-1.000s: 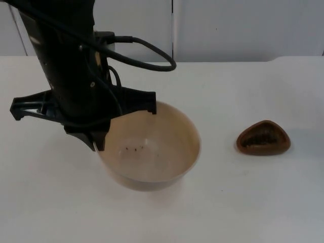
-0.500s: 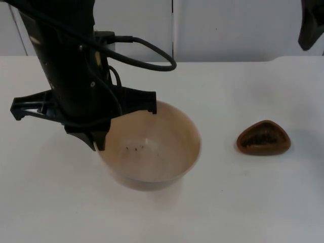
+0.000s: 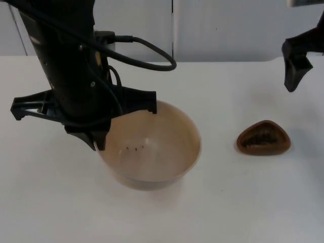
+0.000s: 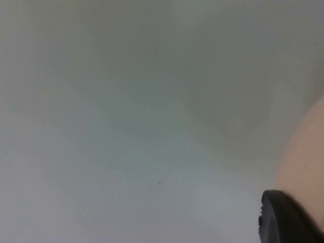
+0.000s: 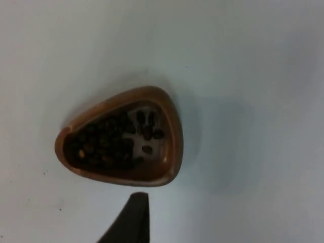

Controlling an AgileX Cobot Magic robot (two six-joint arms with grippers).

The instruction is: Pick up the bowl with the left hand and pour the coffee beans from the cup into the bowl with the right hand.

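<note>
The left gripper [image 3: 96, 144] hangs over the white counter [image 3: 228, 202] with its jaws clamped on the near-left rim of the bowl [image 3: 152, 147]. The bowl is a wide, pale tan vessel; it lies just beyond and to the right of those jaws, and a few dark specks sit on its inner floor. In the left wrist view a black fingertip [image 4: 288, 217] stands against the bowl's pale wall [image 4: 306, 152], with bare counter beyond.

The right gripper [image 3: 293, 71] hovers above the counter near the grey partition wall [image 3: 228, 30], well apart from the bowl. Its jaws are open. The cup [image 3: 264, 137], a small brown, rounded-triangular dish, rests on the counter below and slightly left of the right gripper, untouched by it. In the right wrist view the cup [image 5: 121, 139] holds a heap of dark coffee beans [image 5: 109, 147], gathered mostly toward one side, and one black fingertip [image 5: 134, 217] stands just short of the cup's rim.
</note>
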